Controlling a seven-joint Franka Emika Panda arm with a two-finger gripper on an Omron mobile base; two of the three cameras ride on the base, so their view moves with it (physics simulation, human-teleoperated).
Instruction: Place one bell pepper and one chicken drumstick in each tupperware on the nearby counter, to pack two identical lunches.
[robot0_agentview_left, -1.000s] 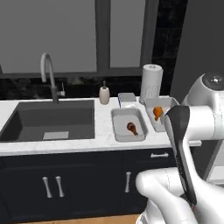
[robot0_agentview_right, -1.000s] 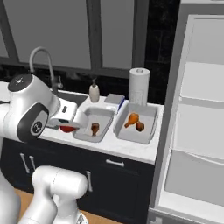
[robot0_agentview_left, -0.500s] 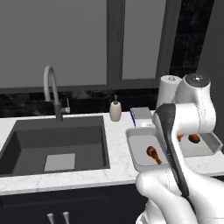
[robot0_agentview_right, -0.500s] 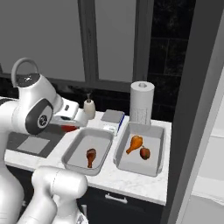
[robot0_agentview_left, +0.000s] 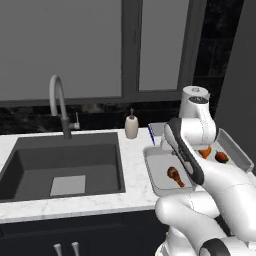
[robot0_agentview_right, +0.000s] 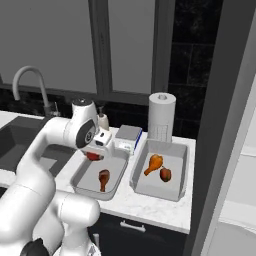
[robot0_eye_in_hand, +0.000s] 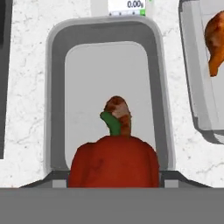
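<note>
1. My claw (robot0_agentview_right: 95, 155) grips a red pepper (robot0_eye_in_hand: 114, 161) above the left tub (robot0_eye_in_hand: 56, 105) on the counter (robot0_agentview_right: 150, 202).
2. A brown drumstick (robot0_agentview_right: 104, 178) lies in that tub.
3. The right tub (robot0_agentview_right: 176, 150) holds an orange drumstick (robot0_agentview_right: 153, 164) touching a darker pepper (robot0_agentview_right: 165, 174).

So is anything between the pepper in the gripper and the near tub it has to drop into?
Nothing visible blocks it. The gripper holds the red bell pepper over the near tupperware, whose floor is bare except for the brown drumstick lying in it; a drop could land on that.
</note>
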